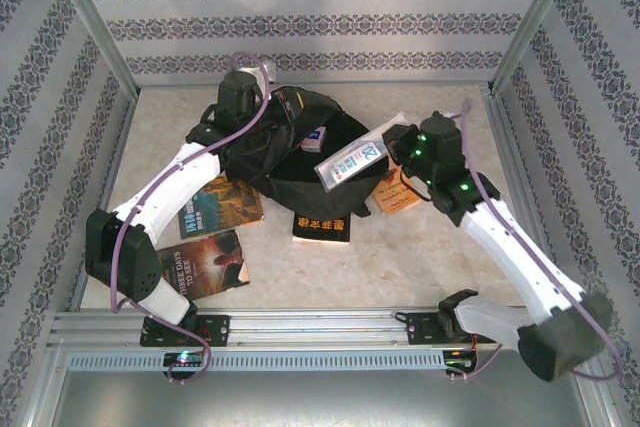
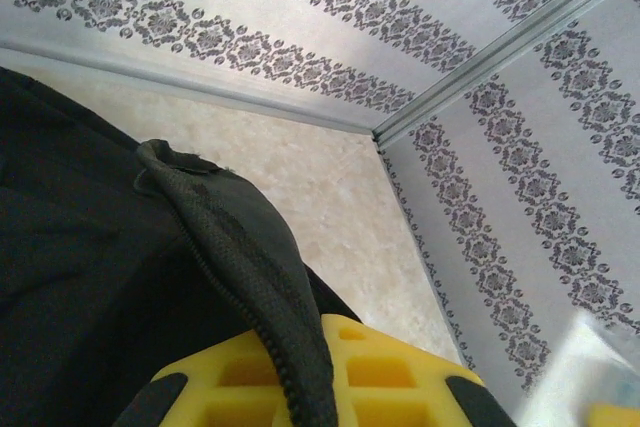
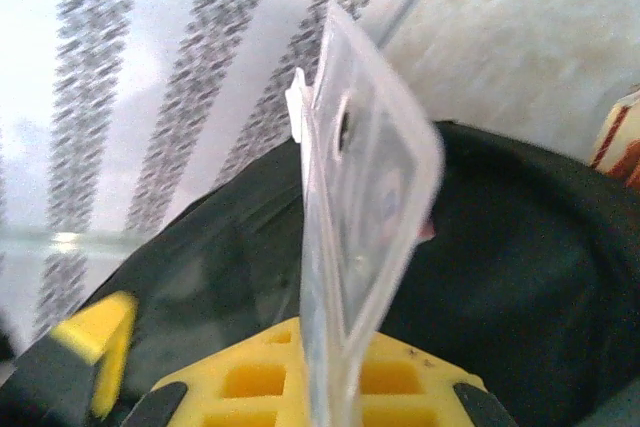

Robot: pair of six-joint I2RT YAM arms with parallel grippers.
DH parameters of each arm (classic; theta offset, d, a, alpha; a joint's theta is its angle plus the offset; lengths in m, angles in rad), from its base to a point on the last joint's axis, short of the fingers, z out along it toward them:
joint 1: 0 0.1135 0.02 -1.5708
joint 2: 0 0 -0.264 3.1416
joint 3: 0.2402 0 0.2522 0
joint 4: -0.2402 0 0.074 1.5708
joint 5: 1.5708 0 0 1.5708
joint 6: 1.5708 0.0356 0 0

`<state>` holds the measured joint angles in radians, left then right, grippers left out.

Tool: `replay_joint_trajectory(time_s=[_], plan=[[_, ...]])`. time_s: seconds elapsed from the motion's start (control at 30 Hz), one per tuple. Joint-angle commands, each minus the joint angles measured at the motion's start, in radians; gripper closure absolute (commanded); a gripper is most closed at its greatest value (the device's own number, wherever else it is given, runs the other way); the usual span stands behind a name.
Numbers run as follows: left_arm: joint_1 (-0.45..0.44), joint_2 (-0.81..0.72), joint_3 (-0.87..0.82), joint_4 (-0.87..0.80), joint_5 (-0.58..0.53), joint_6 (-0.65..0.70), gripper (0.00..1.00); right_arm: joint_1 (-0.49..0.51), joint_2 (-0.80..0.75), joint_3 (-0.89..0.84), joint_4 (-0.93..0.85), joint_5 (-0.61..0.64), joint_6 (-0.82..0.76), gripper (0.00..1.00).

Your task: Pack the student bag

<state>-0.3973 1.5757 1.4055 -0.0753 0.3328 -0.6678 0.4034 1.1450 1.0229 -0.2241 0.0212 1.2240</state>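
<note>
The right gripper [image 3: 330,392] clamped a packet [image 3: 365,187] over the bag [image 1: 300,185] — opening leftward, where the left gripper [image 2: 310,392] pinched the rim [image 2: 245,257].

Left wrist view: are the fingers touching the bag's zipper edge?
Touching. Left wrist view: the zipper edge of the student bag is pinched between the fingers of the left gripper.

My yellow left fingers [image 2: 385,372] are pinching the black student bag [image 2: 90,277]; my yellow right fingers [image 3: 250,382], a clear packet [image 3: 365,197].

One student bag [image 1: 290,175]; four books [image 1: 220,207] [image 1: 205,262] [image 1: 322,227] [image 1: 396,193]; one clear packet [image 1: 350,162]; one small white item [image 1: 315,139].
</note>
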Motion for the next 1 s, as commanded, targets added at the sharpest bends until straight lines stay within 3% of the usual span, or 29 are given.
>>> replay_joint_trajectory(time_s=[0.0, 0.3, 0.83, 0.9, 0.97], plan=[[0.008, -0.002, 0.08, 0.074, 0.009, -0.029, 1.0, 0.023, 0.097, 0.044, 0.065, 0.169, 0.082, 1.0], [0.008, 0.063, 0.161, 0.082, 0.024, -0.045, 1.0, 0.059, 0.381, 0.111, 0.278, 0.138, 0.241, 1.0], [0.009, 0.107, 0.197, 0.09, 0.026, -0.047, 1.0, 0.16, 0.744, 0.401, 0.397, 0.043, 0.333, 0.99], [0.011, 0.107, 0.199, 0.088, 0.027, -0.045, 1.0, 0.166, 0.792, 0.449, 0.41, 0.017, 0.325, 0.96], [0.017, 0.109, 0.199, 0.086, 0.025, -0.047, 1.0, 0.166, 0.825, 0.477, 0.415, -0.01, 0.328, 0.86]])
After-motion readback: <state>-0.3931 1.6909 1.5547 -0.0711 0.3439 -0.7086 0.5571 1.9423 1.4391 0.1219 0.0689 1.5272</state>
